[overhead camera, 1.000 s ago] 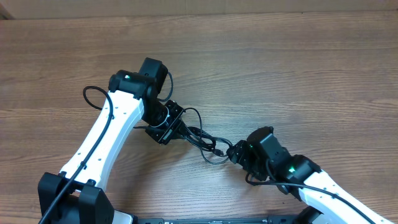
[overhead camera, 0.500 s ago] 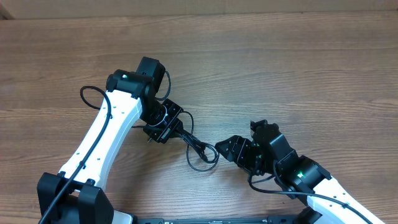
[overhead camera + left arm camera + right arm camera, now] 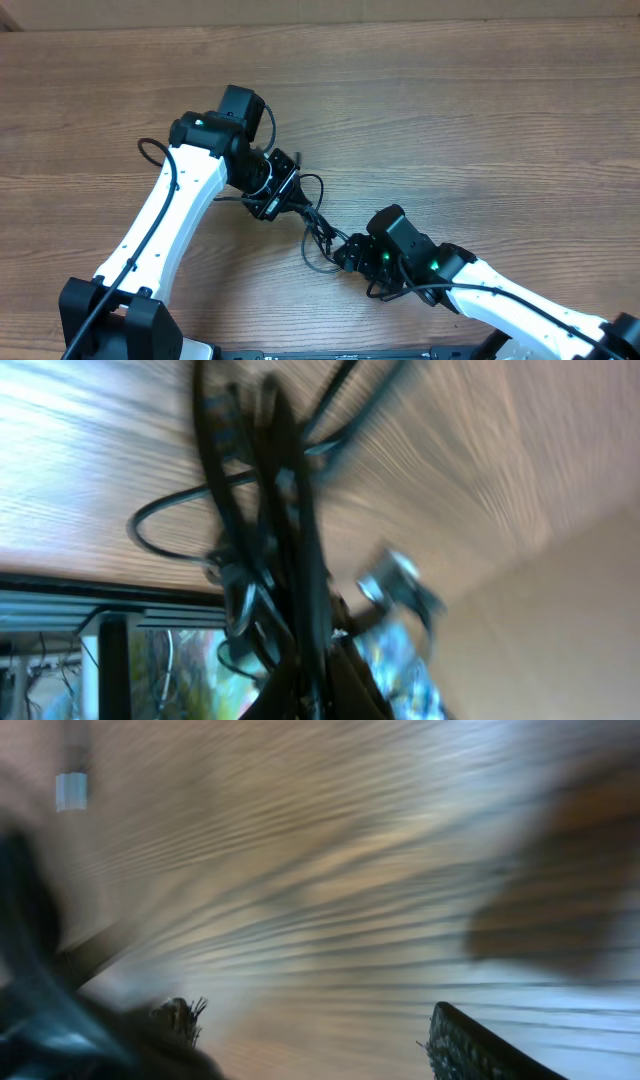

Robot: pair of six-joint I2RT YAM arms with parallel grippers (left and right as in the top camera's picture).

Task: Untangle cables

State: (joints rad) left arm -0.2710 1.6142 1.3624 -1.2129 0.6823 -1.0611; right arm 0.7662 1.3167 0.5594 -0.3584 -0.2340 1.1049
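The cables [image 3: 318,232] form one knotted black clump near the middle of the bench [image 3: 480,120]. One end is clamped in the left pincer [image 3: 288,198], whose jaws are closed tight on several strands, and a loose loop at the other end lies just beside the right pincer [image 3: 346,256], whose jaws stand apart around nothing. The step in hand looks like the right arm reaching for a strand; next it should close on a single cord at the loop, then draw it away from the left hold.
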